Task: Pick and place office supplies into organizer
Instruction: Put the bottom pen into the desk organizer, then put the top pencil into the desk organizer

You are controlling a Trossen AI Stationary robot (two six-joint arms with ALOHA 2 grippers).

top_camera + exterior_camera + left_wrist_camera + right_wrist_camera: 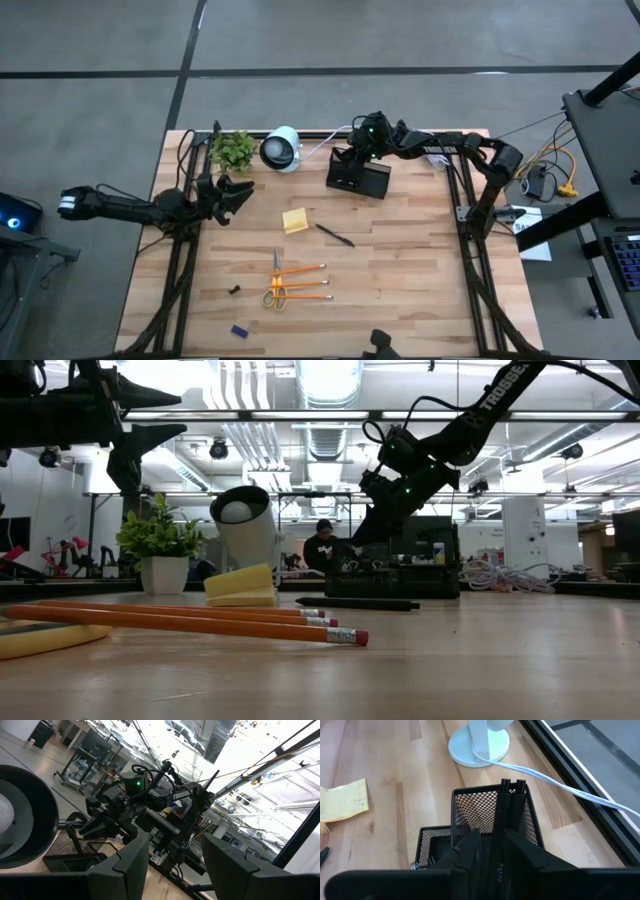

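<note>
Pens (510,805) hiding right tool (492,845) fingertips above organizer (485,817).

Open workshop hall around a light wooden table (420,270).
Grey concrete floor (100,100) crossed by dark seams; bright ceiling ducts (330,380) overhead; seated person (322,547) beyond, among cluttered benches.

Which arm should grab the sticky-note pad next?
Left. Its left gripper hovers open, nearer the sticky-note pad. The right gripper is over the organizer, shut on two black pens.
</note>
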